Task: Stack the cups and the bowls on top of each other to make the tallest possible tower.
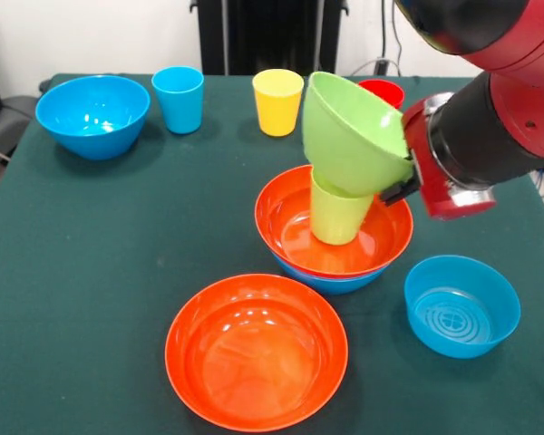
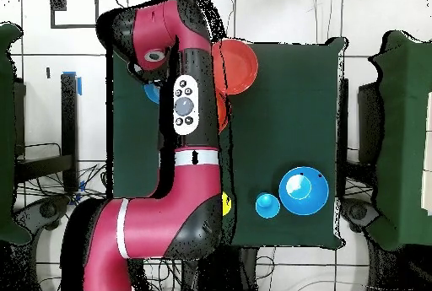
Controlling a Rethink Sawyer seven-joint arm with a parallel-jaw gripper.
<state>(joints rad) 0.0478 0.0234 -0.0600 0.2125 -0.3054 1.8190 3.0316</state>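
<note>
Lime green dominates the middle of the front view: the green bowl (image 1: 352, 134) sits tilted, mouth up, over the upright green cup (image 1: 338, 216), its wide rim rising toward ten o'clock. That cup stands inside an orange bowl (image 1: 295, 222), which nests in a blue bowl (image 1: 331, 281) showing only as a rim beneath; together these make the tower (image 1: 337, 204), just right of the table's centre. The gripper (image 1: 401, 188) meets the green bowl's wall at the bowl's four o'clock side, a dark finger touching its rim, and it is clamped on the bowl, though the bowl and the red wrist hide the rest.

Around the tower on the green cloth table (image 1: 91, 245): a second orange bowl (image 1: 257, 352) at seven o'clock, near the front edge; a straighter-sided blue bowl (image 1: 461, 305) at four o'clock; a yellow cup (image 1: 277, 101) at eleven o'clock; a red cup (image 1: 382, 91) at twelve o'clock, partly hidden behind the green bowl; a blue cup (image 1: 179, 99) and a deep blue bowl (image 1: 92, 115) out toward ten o'clock.

In the overhead view the arm (image 2: 181, 110) covers the tower.
</note>
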